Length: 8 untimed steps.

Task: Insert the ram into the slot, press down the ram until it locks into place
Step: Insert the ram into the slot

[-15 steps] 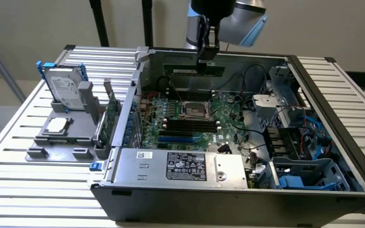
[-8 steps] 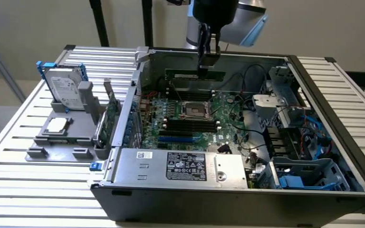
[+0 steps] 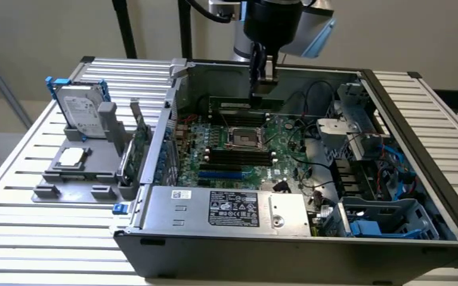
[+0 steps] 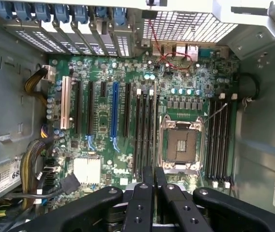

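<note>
**Claw** (image 3: 262,80): hung above the open case (image 3: 388,113), over the near edge of the socket (image 3: 241,138). Fingers were clamped on the ram.

**Ram** (image 3: 245,106): green stick held level under the claw, clear above the board (image 3: 285,146), not touching it. In the wrist view it showed as a thin edge between the fingers, roughly parallel to the slots.

**Slot** (image 4: 146,130): black, empty, one of a bank alike just beside the socket, with a second empty bank on the socket's other side. Which slot was meant could not be told, nor whether the end latches stood open.

**Hazards, as judged:**
- Ram lowered a line off: its edge would land on the ridge between slots, or in the neighbouring slot, since they lie close together.
- Ram tilted end to end: one corner would seat first and jam, and only one latch would catch.
- Notch reversed, or latches closed: pressing would strain the board.
- Grip on the flat faces: the ram might slide up through the fingers under load.
- A dropped ram would fall near the socket's bare contacts.
- Cables (image 3: 316,95) beside the socket might snag the claw.
</note>
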Motion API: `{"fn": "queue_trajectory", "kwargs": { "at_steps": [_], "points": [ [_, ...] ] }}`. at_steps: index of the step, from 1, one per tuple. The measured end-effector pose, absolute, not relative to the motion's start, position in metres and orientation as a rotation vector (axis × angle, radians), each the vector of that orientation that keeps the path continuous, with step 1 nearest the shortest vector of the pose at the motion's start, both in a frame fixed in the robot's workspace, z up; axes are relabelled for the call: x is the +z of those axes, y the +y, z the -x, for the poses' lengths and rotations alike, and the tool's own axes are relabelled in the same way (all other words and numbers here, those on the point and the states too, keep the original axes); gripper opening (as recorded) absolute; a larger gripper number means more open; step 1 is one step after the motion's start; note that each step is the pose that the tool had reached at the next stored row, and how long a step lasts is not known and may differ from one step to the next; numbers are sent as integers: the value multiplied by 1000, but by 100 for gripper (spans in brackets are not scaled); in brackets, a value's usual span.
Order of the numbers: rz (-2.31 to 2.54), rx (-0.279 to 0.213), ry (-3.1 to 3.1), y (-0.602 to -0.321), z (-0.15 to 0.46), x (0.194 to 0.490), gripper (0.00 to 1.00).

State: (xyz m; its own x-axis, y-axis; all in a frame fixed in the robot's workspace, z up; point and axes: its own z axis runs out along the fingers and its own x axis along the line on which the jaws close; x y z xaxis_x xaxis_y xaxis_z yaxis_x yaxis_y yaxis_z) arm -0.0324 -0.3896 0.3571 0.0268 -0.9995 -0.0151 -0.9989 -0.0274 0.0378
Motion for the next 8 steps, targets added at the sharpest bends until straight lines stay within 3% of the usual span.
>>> {"fn": "queue_trajectory", "kwargs": {
  "at_steps": [8],
  "points": [
    [-2239, -58, -2180, -403, 30, 342, 13]
  ]
}}
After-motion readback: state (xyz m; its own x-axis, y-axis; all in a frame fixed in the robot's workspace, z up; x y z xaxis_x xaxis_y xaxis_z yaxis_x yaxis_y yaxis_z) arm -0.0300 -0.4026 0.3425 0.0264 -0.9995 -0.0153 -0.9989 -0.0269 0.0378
